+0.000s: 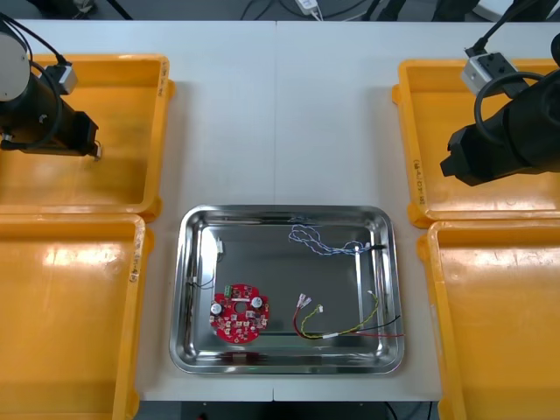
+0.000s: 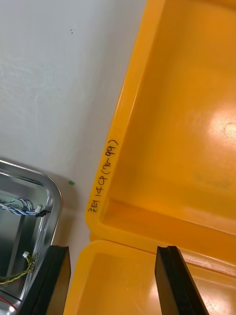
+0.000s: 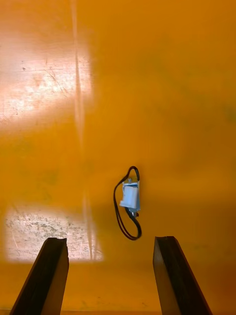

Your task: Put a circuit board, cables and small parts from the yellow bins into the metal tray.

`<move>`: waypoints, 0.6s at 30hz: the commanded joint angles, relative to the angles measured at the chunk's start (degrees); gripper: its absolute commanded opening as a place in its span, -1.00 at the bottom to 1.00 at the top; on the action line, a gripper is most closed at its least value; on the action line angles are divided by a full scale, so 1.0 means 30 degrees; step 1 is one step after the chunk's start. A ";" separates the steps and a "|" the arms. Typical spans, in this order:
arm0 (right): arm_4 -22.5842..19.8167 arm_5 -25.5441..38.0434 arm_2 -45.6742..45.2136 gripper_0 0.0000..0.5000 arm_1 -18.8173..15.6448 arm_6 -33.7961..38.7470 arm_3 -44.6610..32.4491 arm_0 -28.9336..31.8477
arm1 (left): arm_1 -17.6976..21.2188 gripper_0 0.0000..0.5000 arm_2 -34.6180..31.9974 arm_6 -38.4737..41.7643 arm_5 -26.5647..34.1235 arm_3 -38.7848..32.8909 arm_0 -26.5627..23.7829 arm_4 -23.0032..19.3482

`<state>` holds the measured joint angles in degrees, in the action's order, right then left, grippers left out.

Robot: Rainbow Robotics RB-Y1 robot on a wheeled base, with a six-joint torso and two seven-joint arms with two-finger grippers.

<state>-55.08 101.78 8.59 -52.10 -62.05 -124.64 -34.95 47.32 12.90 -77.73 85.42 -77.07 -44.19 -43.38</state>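
Note:
The metal tray (image 1: 194,229) lies at the table's near middle. In it are a round red circuit board (image 1: 236,316), a twisted blue and white cable (image 1: 325,241) and a red and yellow cable (image 1: 350,325). My left gripper (image 1: 87,140) hangs over the far left yellow bin (image 1: 131,175). In the left wrist view this gripper (image 3: 110,278) is open, and a small black cable (image 3: 128,206) with a white plug lies on the bin floor just ahead of its fingers. My right gripper (image 1: 455,162) is over the far right yellow bin (image 1: 418,175), open (image 2: 115,285) above the seam between the two right bins.
A near left yellow bin (image 1: 61,315) and a near right yellow bin (image 1: 499,324) flank the tray. The right wrist view catches the tray's corner (image 2: 49,192) with the blue and white cable (image 2: 19,205), plus black writing on the bin rim (image 2: 104,177).

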 commanded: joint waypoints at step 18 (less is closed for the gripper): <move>-0.1561 -0.2168 -0.1574 1.00 -0.2730 0.1434 0.1265 0.1424 | -0.1126 1.00 -0.0490 -0.0223 -0.2281 0.1433 -0.0913 0.1277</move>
<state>-59.09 97.19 5.82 -57.04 -60.66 -121.98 -32.24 44.87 12.90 -77.73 79.29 -72.56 -44.20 -40.28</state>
